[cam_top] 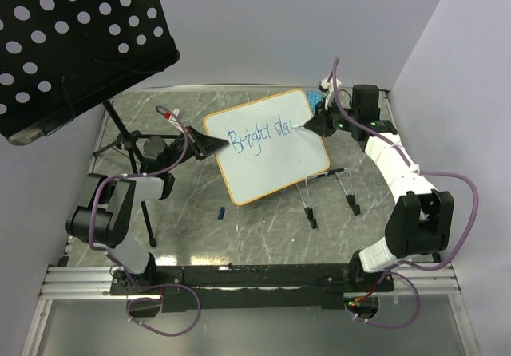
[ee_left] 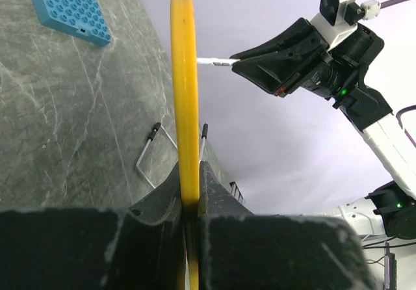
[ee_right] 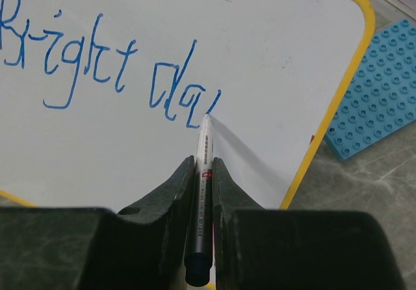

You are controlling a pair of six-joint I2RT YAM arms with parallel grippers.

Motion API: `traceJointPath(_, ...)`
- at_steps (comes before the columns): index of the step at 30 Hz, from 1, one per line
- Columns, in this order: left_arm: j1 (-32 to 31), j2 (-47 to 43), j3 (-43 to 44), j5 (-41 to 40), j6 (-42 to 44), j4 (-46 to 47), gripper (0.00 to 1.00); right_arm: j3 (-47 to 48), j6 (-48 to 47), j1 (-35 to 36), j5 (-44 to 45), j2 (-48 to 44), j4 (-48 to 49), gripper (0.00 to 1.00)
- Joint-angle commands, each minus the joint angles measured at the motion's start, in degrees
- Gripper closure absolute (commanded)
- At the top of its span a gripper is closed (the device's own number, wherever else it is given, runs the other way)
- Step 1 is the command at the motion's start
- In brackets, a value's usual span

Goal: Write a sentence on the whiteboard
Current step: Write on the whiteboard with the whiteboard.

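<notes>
The whiteboard [cam_top: 275, 160], glossy white with a yellow-orange rim, stands tilted at the table's middle. My left gripper [cam_top: 212, 144] is shut on its left edge. In the left wrist view that rim [ee_left: 184, 75] runs edge-on between the closed jaws of the left gripper [ee_left: 190, 187]. Blue cursive of the sentence [ee_right: 97, 62] reads "Bright da" with a further stroke begun. My right gripper [ee_right: 203, 168] is shut on a white marker [ee_right: 203, 192]. The marker's tip touches the board at the end of the last stroke. From above, the right gripper [cam_top: 317, 123] sits at the board's right side.
A blue studded plate [ee_right: 380, 88] lies on the marble table just beyond the board's right edge. A black perforated music stand [cam_top: 72, 37] looms at the back left on its tripod [cam_top: 128, 144]. Wire legs with black feet [cam_top: 331, 188] stand before the board. A small blue cap [cam_top: 221, 211] lies nearby.
</notes>
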Motion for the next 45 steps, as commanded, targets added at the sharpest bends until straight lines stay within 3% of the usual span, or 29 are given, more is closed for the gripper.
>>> traceJointPath(1, 0.04, -1.37, 2.13, -0.44, -2.99, 20.84, 0.99, -1.01, -1.51, -0.4, -0.39, -3.66, -0.58, 1.0)
traceJointPath(23, 0.04, -1.72, 1.96, 0.0, -3.34, 21.28, 0.99, 7.69, 1.12, -1.28, 1.46, 2.66, -0.05, 1.0)
traceJointPath(45, 0.04, -1.11, 2.75, -0.88, -3.08, 20.58, 0.99, 1.63, -2.04, -1.28, -0.21, -0.32, -2.78, 1.0)
